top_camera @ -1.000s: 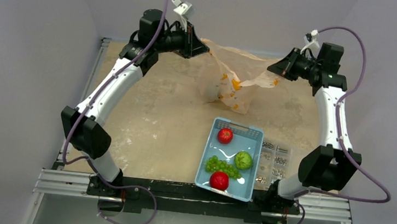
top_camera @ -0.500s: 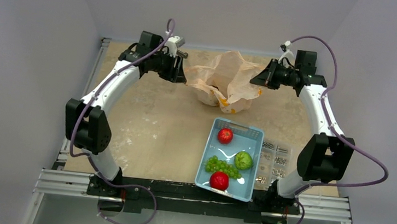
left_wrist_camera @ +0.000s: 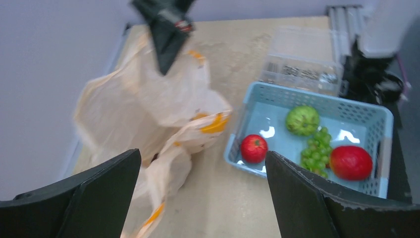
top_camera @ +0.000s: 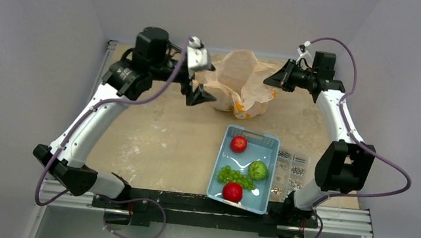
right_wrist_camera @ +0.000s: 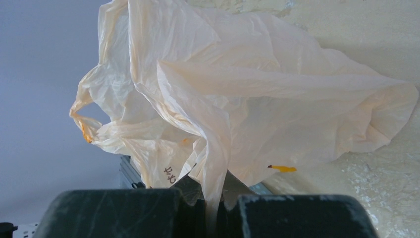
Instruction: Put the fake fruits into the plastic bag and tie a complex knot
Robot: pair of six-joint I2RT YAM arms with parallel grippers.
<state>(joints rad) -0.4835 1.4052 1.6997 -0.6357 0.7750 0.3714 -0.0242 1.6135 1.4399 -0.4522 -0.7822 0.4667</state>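
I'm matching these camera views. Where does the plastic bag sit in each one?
Top external: plastic bag at upper centre, beyond the blue basket.
Left wrist: left of centre, beside the basket.
Right wrist: fills most of the frame.
Shared landmark: right gripper pinching its edge.
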